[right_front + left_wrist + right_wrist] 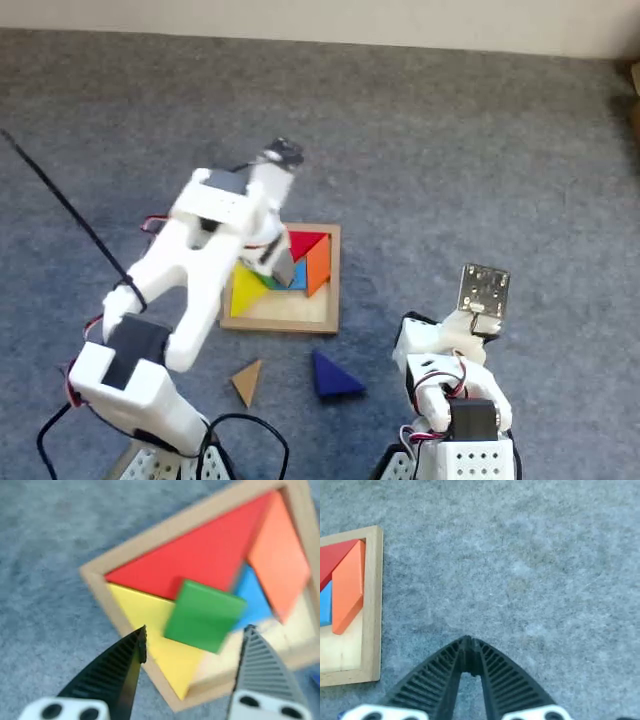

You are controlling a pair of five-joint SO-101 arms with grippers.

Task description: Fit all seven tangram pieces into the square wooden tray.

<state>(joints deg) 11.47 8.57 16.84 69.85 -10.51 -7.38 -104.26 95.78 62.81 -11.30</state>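
Left tool (195, 630), jaws apart, hovers over a blurred green square (205, 615).

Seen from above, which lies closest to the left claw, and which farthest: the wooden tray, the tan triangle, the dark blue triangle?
1. Wooden tray: directly under the left gripper.
2. Tan triangle and dark blue triangle: both on the carpet outside the tray; too close to call.
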